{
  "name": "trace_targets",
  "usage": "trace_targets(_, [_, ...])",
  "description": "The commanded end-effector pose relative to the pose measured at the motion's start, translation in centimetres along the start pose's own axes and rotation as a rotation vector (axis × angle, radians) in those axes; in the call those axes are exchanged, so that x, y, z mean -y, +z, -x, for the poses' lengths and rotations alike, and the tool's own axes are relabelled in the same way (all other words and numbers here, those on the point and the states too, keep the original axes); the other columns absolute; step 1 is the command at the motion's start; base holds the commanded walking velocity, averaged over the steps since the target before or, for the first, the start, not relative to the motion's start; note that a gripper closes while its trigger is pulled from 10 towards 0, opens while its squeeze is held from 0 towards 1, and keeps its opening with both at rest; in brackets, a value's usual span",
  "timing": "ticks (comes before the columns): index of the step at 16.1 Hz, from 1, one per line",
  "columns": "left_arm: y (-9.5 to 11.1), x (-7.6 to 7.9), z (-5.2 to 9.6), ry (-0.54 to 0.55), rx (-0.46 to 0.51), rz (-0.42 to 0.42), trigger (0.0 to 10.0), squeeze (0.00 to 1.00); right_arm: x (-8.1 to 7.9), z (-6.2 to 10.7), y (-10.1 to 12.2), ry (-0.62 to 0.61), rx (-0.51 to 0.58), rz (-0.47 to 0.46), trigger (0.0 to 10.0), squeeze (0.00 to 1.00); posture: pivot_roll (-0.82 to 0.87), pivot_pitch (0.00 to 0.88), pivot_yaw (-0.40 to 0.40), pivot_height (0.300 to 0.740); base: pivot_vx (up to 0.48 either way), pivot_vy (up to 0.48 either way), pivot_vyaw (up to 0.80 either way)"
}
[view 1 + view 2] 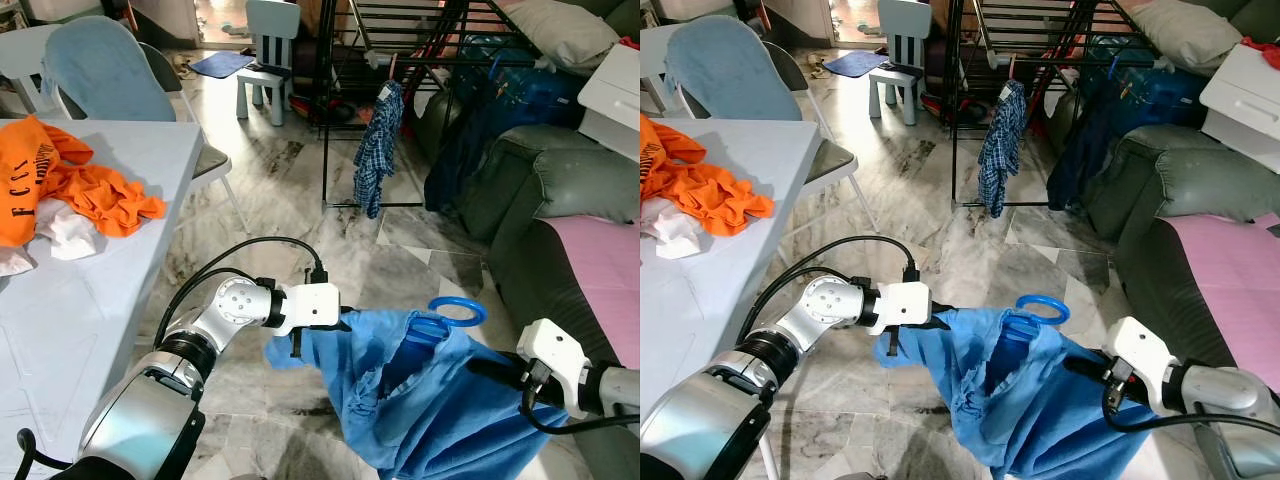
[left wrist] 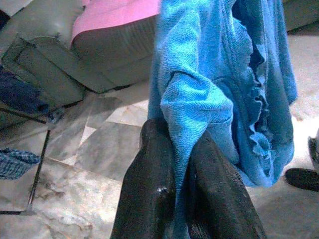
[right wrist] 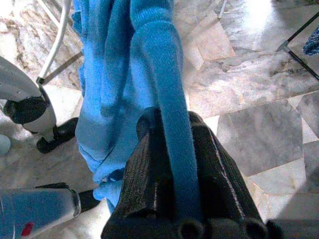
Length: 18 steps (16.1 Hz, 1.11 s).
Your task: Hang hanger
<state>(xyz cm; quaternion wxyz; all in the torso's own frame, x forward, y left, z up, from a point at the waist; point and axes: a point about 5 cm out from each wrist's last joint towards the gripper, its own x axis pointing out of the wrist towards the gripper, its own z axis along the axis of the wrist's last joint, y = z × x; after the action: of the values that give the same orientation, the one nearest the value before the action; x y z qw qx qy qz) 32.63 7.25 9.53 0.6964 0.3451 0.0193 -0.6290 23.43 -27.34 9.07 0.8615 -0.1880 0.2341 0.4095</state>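
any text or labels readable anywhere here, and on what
"FCC": black letters running along the edge of the crumpled orange shirt on the pale grey table; whatever follows is lost in the folds.
More black print higher up on that shirt: too creased to read.
Blue garment on the blue plastic hanger, held by both grippers: no print seen.

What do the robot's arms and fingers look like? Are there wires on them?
Both arms are shiny silver tubes with white boxy wrists. The left arm has black cables looping over it; the right arm has one too. The left gripper and right gripper each have two long black fingers.
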Motion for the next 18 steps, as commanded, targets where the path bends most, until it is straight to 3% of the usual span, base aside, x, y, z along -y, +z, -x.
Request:
trace_targets(1, [0.91, -0.41, -0.67, -0.001, 0.022, -0.024, 0.2, 0.0, 0.0, -0.22, 1.81, 0.019, 0.109, 0.008, 0.0, 0.0, 0.01, 0.0, -0.052, 0.74, 0.0, 0.0, 0.0])
trace_targets(6, [0.91, -0.48, -0.69, 0.002, 0.014, -0.027, 0.4, 0.0, -0.06, -0.26, 1.81, 0.022, 0.108, -0.005, 0.0, 0.0, 0.02, 0.0, -0.052, 0.74, 0.0, 0.0, 0.0])
trace_targets(7, [0.9, -0.51, -0.76, 0.008, 0.009, -0.028, 3.0, 0.0, -0.03, -0.3, 1.86, 0.019, 0.11, -0.003, 0.0, 0.0, 0.02, 0.0, -0.052, 0.74, 0.0, 0.0, 0.0])
trace_targets(8, [0.89, -0.52, -0.78, 0.009, 0.005, -0.028, 4.7, 0.0, -0.02, -0.31, 1.89, 0.019, 0.111, -0.001, 0.1, 0.0, 0.02, 0.0, -0.052, 0.74, 0.0, 0.0, 0.0])
trace_targets(9, [0.84, -0.53, -0.92, 0.017, 0.002, -0.005, 10.0, 0.16, 0.03, -0.49, 1.93, 0.01, 0.114, 0.0, 10.0, 0.0, 0.02, 0.0, -0.054, 0.74, 0.0, 0.0, 0.0])
trace_targets(10, [0.84, -0.48, -0.98, 0.023, 0.012, 0.013, 10.0, 1.0, -0.02, -0.68, 1.92, 0.005, 0.116, -0.001, 10.0, 0.0, 0.02, 0.0, -0.055, 0.74, 0.0, 0.0, 0.0])
trace_targets(18, [0.76, -0.77, -0.61, 0.069, 0.003, -0.034, 10.0, 1.0, -0.31, -1.11, 1.41, -0.008, 0.096, -0.004, 10.0, 0.0, 0.02, 0.0, -0.055, 0.74, 0.0, 0.0, 0.0])
